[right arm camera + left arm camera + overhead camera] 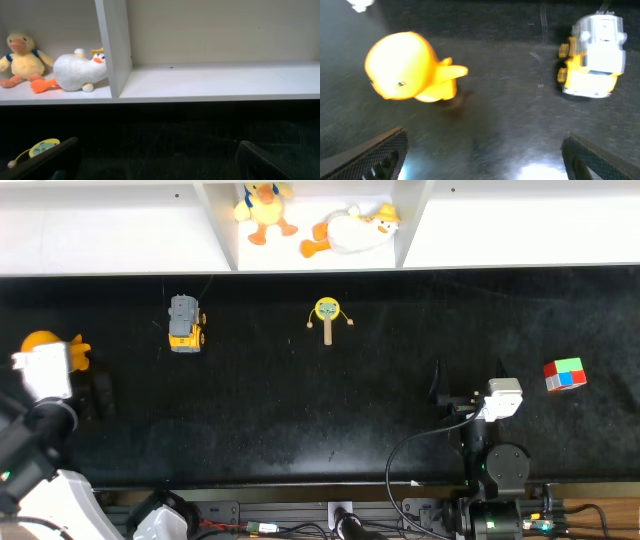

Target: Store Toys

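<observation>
Stored: yellow duck (264,208) and white duck (350,230) in the shelf (100,230) middle compartment, 12 o'clock. Remaining on worktop (300,410): orange toy (405,67) at 9 o'clock, truck (184,323), rattle (327,313), cube (565,374) at 3 o'clock. Left gripper (480,150) wide open, empty, near the orange toy; right gripper (155,155) open, empty

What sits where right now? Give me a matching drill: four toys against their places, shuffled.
1 truck
2 cube
3 white duck
4 orange toy

A far left of the mat
B in the shelf
C far right of the mat
D just left of the rattle

Pairs: 1-D, 2-C, 3-B, 4-A
</observation>
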